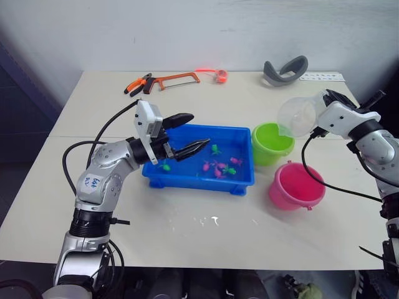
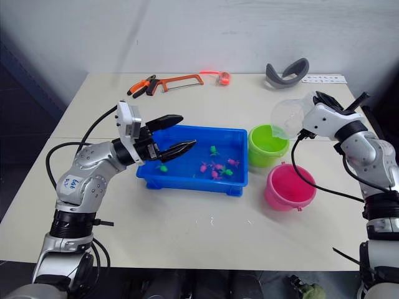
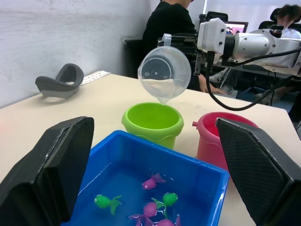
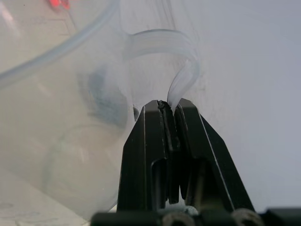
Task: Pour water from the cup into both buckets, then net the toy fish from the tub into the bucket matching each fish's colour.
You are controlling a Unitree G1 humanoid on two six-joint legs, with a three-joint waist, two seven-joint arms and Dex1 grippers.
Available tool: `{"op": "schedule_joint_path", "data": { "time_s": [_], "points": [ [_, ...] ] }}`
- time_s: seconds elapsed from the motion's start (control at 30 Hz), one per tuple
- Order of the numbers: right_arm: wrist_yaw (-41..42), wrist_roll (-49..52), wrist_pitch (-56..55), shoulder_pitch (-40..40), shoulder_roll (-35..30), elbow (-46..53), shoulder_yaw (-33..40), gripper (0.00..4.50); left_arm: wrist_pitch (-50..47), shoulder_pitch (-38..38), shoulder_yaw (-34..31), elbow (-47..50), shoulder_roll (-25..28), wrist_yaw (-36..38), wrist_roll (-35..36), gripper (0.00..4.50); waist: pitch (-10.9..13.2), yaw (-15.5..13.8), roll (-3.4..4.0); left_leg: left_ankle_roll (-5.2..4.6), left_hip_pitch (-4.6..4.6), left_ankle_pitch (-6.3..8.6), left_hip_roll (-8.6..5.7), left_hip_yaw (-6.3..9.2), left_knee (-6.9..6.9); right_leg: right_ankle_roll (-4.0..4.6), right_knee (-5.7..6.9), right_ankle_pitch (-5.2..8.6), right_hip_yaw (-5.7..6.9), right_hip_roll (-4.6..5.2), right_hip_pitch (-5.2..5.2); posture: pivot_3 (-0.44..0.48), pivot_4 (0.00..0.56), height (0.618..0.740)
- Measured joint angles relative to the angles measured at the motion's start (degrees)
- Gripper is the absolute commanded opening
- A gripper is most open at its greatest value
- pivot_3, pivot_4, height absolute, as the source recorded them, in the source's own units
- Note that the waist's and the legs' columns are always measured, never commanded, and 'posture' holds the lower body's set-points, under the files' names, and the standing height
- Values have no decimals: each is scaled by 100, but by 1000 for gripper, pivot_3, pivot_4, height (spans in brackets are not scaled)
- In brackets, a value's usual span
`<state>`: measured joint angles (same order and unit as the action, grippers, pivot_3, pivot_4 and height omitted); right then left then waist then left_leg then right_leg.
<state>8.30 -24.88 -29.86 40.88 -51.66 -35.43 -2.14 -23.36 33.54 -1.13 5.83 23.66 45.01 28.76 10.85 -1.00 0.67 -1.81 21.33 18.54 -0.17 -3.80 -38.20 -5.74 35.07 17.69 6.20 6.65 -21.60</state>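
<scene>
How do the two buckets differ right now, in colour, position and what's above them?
The green bucket is lime; the pink bucket is bright pink. The green one stands beside the tub, the pink one nearer the robot. The tilted cup, clamped in the right pincer, hangs over the green, not the pink. Both stand upright, alike in size.

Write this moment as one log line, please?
step: pouring | right gripper: shut on cup handle, tipped over green bucket | left gripper: open above tub | pink bucket: waiting

A pale counter (image 1: 124,212), two tops joined by a seam, stands against a plain white wall (image 1: 187,31). Beyond it, people sit at desks (image 3: 249,70) with a monitor (image 3: 230,27).
</scene>
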Motion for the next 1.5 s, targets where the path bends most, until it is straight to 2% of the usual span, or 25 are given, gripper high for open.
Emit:
{"op": "schedule_joint_path", "data": {
  "time_s": [0.67,1.03,1.17,1.3,1.4,1.5],
  "points": [
    [-2081,-2044,-994,783,-468,-900,-1090,91,-26,12,21,20,-72,91,2,4500,2,113,-1,6,1,-3,2,3,5,0,-1,0,1,-2,-1,0,150,740],
    [-2825,-2278,-1135,861,-515,-1094,-1158,91,-25,-8,21,19,-106,90,2,4500,3,110,-3,7,2,-4,2,3,5,0,-1,0,1,-3,-1,0,150,740],
    [-2425,-1614,-1165,810,-368,-1345,-958,91,-25,-25,19,20,-107,90,2,4500,4,115,-6,7,2,-4,4,3,4,0,-2,0,2,-5,1,0,150,740],
    [-1333,-296,-1074,539,-6,-1488,-459,91,-25,-42,18,20,-99,96,3,4500,6,111,-8,7,2,-4,4,6,3,0,0,0,5,-5,1,0,150,740],
    [-513,772,-674,342,285,-1469,53,91,-25,-63,15,20,-61,146,9,4500,7,106,-10,5,3,-5,4,8,2,0,0,0,9,-3,2,0,150,740],
    [826,2664,350,-20,707,-932,993,91,-26,-73,-5,20,-5,315,46,4500,7,98,-11,4,4,-5,5,14,1,0,1,0,12,-3,5,0,150,740]
  ]
}}
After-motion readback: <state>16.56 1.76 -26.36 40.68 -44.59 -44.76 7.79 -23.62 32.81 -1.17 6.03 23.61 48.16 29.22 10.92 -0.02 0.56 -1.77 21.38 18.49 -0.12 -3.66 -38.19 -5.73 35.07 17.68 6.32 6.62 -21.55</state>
